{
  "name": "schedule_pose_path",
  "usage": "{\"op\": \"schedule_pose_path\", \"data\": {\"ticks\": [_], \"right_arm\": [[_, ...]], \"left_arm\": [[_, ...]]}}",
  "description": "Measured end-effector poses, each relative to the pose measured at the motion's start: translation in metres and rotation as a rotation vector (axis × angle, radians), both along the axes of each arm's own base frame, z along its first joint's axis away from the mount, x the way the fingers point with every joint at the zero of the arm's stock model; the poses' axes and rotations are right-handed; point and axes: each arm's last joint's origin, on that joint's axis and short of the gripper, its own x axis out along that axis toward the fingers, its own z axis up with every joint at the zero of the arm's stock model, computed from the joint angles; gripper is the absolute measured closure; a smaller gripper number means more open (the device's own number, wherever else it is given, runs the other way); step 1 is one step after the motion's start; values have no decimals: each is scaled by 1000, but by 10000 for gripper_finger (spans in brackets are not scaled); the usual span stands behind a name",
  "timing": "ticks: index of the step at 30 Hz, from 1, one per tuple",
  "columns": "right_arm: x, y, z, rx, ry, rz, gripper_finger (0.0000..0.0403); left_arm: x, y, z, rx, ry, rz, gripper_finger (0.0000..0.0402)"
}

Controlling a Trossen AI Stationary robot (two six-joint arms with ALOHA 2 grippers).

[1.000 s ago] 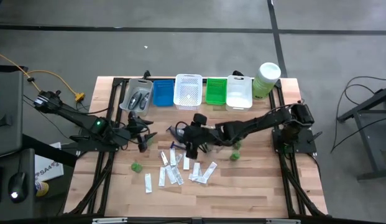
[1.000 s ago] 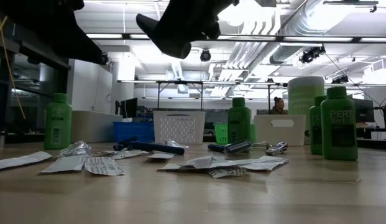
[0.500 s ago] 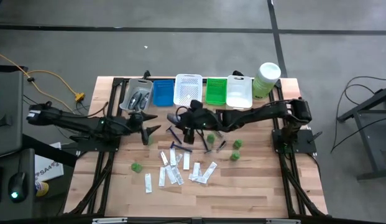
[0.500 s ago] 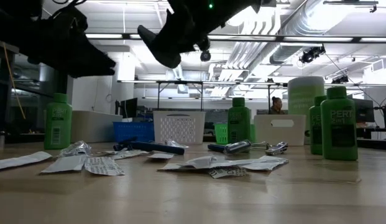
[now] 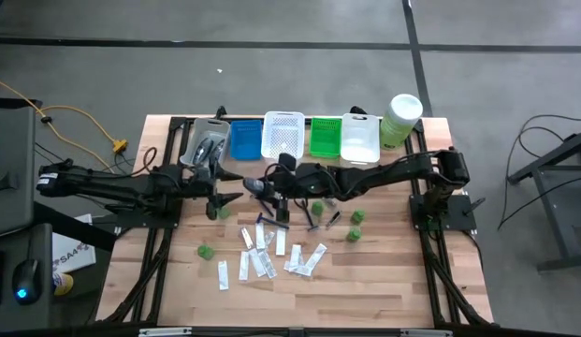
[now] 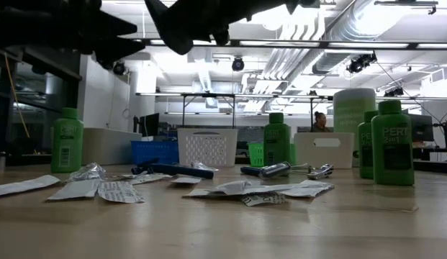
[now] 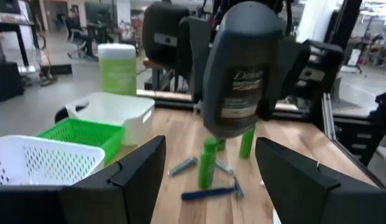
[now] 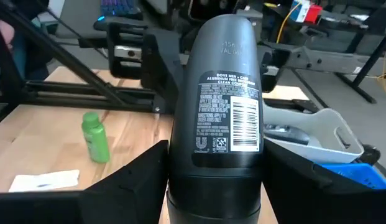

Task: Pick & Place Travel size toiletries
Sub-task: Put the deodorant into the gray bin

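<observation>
My right gripper [image 8: 217,202] is shut on a dark grey oval deodorant bottle [image 8: 224,99], held in the air over the table's middle [image 5: 260,187]. My left gripper [image 7: 208,180] is open and level. It faces that bottle [image 7: 242,68] from the table's left, a short way off, its fingers apart from it. Green round bottles [image 5: 355,217], flat white sachets [image 5: 262,257] and a thin dark razor [image 5: 271,218] lie on the wooden table [image 5: 384,281]. In the low view both grippers show dark along the top edge. My right gripper pinches the bottle's two narrow sides [image 8: 177,171] between its two fingers, near the end closest to the wrist. The fingers [image 7: 180,56] come nearly level from the table's right and lie along the bottle. The bottle is lifted clear, its rounded free end [image 8: 227,28] toward my left gripper.
A row of baskets [image 5: 283,136] stands along the far edge, with a grey tray [image 5: 206,145] of dark pieces at its left end and a pale-green canister [image 5: 402,117] at its right. The arms' black frames [image 5: 440,211] flank the table.
My right gripper has carried the dark bottle toward the table's far left and a little up, tipping from downward to nearly level. My left gripper has swung up from slanting down to level and now faces the bottle. Both gaps look unchanged.
</observation>
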Motion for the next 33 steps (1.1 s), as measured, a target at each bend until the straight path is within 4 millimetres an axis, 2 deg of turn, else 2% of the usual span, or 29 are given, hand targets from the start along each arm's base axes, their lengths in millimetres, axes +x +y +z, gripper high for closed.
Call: {"op": "schedule_pose_path", "data": {"ticks": [3,8,13,18,24,33], "right_arm": [[2,-1,-1,-15,-14,1,185],[7,-4,-3,-21,-66,3,185],[17,-6,-14,-24,-121,-1,185],[25,-11,-23,-26,-182,-30,185],[28,-17,-22,-18,-244,-57,185],[38,-18,-44,-16,-259,-42,185]], "left_arm": [[0,0,4,0,-38,-2,138],[1,0,7,-6,-82,-5,90],[4,0,9,-8,-113,-5,56],[7,0,9,-10,-117,-6,53],[9,0,8,-12,-118,-1,53],[11,0,10,-4,-154,18,53]]}}
